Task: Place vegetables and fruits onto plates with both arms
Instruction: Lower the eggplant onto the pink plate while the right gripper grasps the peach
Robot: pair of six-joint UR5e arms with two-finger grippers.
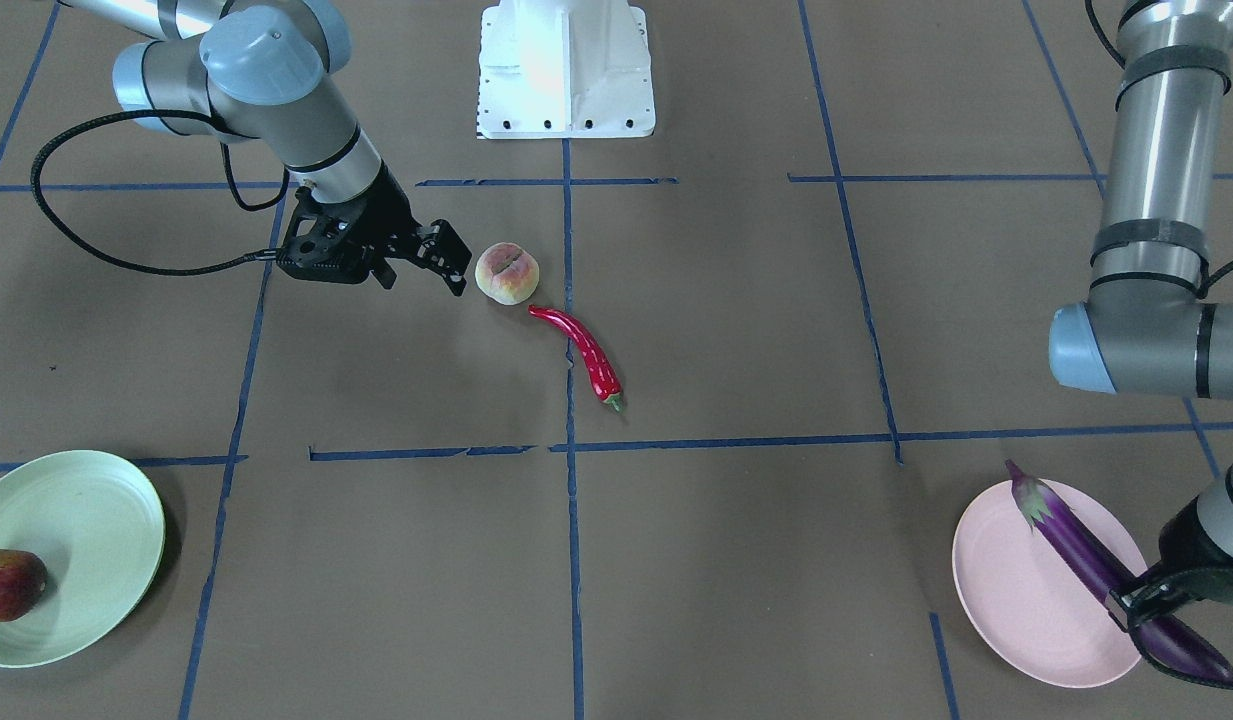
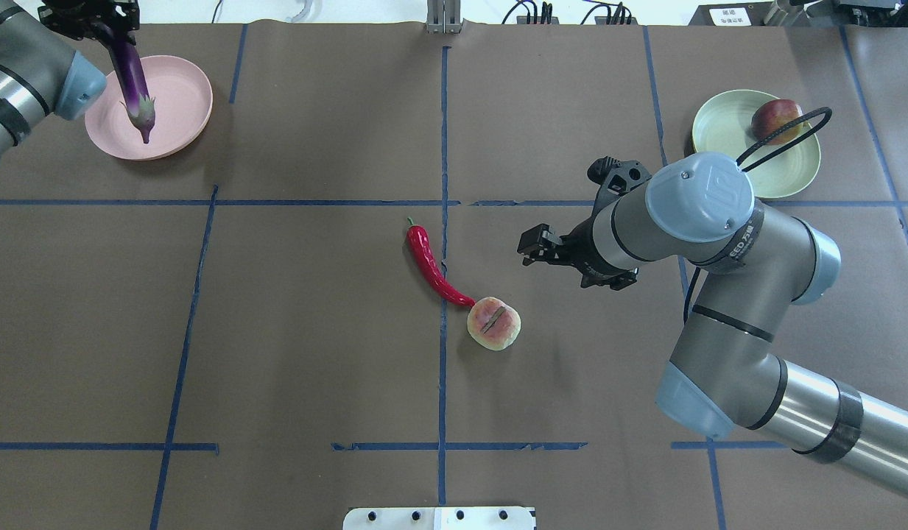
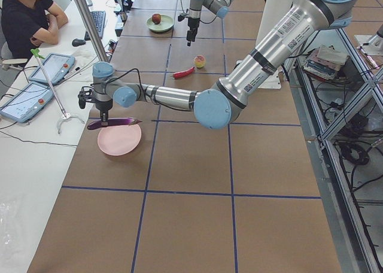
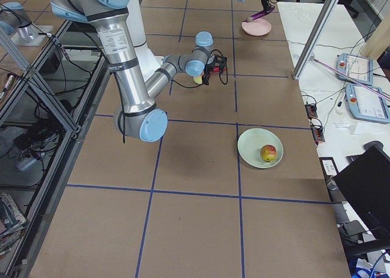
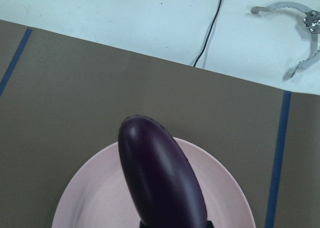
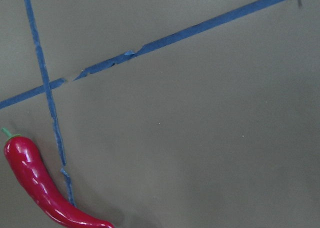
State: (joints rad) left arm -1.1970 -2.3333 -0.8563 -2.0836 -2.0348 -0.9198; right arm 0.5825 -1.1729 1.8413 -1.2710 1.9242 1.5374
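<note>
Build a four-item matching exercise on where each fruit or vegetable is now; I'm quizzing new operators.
1 eggplant
2 apple
3 peach
4 chili pepper

A on the green plate
B across a blue tape line
C gripped by the left end effector, at the pink plate
D beside the open right end effector

Pairs: 1-C, 2-A, 3-D, 4-B

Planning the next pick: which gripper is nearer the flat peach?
Right. The right gripper hovers just beside the peach; the left gripper is far off, holding the eggplant at the pink plate.
</note>
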